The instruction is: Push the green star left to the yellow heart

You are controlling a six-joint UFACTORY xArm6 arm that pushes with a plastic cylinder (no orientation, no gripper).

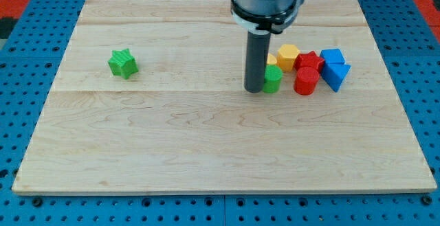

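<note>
Rod beside the block cluster, green star far off at the frame's left

The tip [254, 89] touches a green block [272, 79]; no claw exists to judge; the green star [123, 63] sits alone upper left, the yellow heart [271, 60] barely showing behind the rod

Grey metal wrist collar, black ring, straight dark rod [255, 61]

I see the green star [123, 63] lying flat on the tabletop [206, 143] at the view's left, alone and well apart from the other blocks. The yellow heart [271, 60] sits far to its right, mostly hidden behind my rod, only a sliver showing.
</note>
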